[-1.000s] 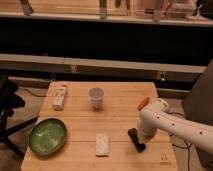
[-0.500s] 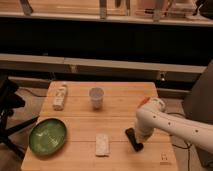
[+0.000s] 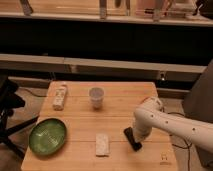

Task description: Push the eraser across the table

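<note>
The eraser (image 3: 132, 139) is a small flat black oblong lying on the light wooden table (image 3: 120, 112), near its front right. My gripper (image 3: 136, 131) is at the end of the white arm that reaches in from the right. It sits low over the table, right at the eraser's near-right side and seemingly touching it. The arm's end hides part of the eraser.
A whitish speckled block (image 3: 102, 145) lies just left of the eraser. A green bowl (image 3: 47, 136) is at the front left, a white bottle-like object (image 3: 60, 96) at the back left, and a pale cup (image 3: 96, 97) at the back middle. A dark chair (image 3: 7, 107) stands to the left.
The arm's end and the eraser have shifted slightly to the left, towards the whitish block. The other things have not moved.
</note>
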### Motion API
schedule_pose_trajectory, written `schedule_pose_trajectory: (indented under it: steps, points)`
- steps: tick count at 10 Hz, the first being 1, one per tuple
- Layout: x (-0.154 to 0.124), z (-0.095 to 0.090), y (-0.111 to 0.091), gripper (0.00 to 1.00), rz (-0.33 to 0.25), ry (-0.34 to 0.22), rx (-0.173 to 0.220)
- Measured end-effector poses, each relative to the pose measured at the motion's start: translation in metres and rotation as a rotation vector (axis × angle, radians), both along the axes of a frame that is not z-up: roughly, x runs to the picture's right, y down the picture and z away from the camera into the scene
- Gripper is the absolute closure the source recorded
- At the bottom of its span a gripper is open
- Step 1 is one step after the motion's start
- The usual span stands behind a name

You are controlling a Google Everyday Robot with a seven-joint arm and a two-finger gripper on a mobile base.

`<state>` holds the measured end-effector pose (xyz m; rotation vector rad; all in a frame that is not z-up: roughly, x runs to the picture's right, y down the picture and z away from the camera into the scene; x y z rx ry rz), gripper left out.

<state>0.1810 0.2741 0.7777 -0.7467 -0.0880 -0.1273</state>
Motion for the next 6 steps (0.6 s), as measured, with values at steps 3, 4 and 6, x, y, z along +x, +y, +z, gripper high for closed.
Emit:
schedule_pose_trajectory:
  steps: [3,4,6]
  points:
    - [-0.027,0.003,-0.004,1.0,-0.033,-0.017,-0.004]
    - [-0.03,0.003,-0.006,1.0,-0.037,-0.021,-0.003]
    - [-0.03,0.003,-0.006,1.0,-0.041,-0.018,-0.005]
